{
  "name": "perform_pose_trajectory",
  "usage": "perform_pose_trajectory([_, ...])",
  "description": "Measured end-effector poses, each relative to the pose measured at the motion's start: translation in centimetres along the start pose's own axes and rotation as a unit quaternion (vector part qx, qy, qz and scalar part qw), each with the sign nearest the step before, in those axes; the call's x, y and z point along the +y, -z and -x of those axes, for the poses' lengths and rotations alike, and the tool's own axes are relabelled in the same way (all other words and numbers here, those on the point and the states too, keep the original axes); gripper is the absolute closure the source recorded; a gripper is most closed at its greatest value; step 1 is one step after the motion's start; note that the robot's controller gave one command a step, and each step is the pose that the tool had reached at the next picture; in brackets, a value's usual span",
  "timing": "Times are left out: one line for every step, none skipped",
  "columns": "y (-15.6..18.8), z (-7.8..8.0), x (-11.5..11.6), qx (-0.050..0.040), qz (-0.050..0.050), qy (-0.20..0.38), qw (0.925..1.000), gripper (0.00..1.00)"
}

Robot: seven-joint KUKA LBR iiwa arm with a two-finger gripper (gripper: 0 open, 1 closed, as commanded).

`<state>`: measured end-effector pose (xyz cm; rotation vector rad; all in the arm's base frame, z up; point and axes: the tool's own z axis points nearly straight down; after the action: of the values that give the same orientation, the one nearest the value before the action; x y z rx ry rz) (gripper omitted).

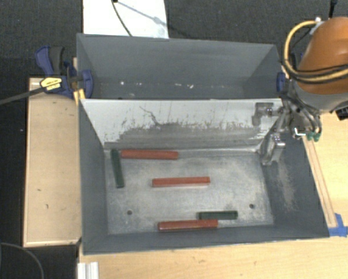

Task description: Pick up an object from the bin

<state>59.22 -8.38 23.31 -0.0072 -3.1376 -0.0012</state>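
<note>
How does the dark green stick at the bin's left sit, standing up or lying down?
Lying down. The dark green stick lies flat on the bin floor, its whole length showing.

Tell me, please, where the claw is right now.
In the camera view the claw is at the bin's back right corner, by the back wall, well right of the top red bar.

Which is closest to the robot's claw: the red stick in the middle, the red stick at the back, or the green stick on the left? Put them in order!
Counting from the gripper at the back right:
1. Middle red stick, in the centre.
2. Back red stick, at the back, left of centre.
3. Green stick, far left side.
</note>
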Motion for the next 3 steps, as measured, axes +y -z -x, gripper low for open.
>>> perform_pose_trajectory([-8.5,-0.5,7.4,0.0007,0.002,-0.022,0.9998,0.0])
perform_pose_trajectory([-16.7,-2.2,10.7,0.0007,0.001,0.02,0.9998,0.0])
perform_pose_trajectory([-16.3,-4.1,13.5,-0.0014,0.0,0.052,0.9986,0.0])
